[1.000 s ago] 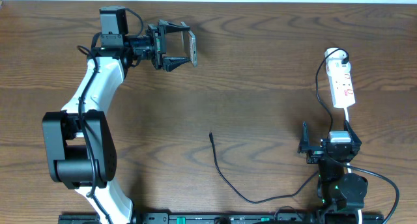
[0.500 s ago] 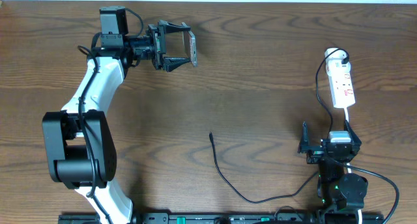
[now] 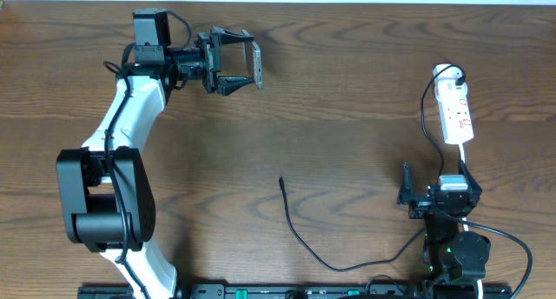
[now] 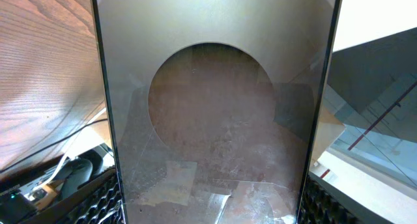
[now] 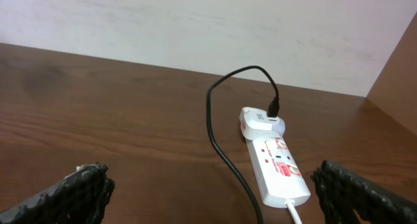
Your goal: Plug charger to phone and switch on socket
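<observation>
Overhead, the left gripper [image 3: 246, 62] at 11 o'clock is clenched on the phone [image 3: 257, 64], held on edge. The charger [image 3: 290, 222] lies loose near 6 o'clock and runs to the socket [image 3: 456, 112] at 3 o'clock, so plugging is not begun. Next, I judge, the right gripper [image 3: 434, 182] (at 5 o'clock) must take the tip to the phone's port. Only the left wrist view shows the screen's dark oval, mid-frame. The right wrist view shows the right fingers [image 5: 88, 185] spread wide and empty, facing the socket at 1 o'clock.
</observation>
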Motion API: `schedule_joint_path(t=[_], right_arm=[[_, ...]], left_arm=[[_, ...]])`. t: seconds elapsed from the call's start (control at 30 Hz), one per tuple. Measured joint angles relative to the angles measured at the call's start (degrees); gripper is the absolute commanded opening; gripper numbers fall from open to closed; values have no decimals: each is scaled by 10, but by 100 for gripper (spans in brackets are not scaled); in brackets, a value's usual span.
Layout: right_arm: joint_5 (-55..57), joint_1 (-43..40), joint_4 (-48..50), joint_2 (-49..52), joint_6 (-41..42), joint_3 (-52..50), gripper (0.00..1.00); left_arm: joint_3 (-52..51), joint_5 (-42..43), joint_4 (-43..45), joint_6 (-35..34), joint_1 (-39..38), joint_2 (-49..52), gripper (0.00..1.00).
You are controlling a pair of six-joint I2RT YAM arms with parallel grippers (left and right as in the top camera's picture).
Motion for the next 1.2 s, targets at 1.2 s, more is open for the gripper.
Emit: schedule_joint_path(t=[1.2], right_arm=[[13, 0, 2, 0, -18, 0, 99]], left_arm=[[0, -94, -14, 92, -5, 0, 7]])
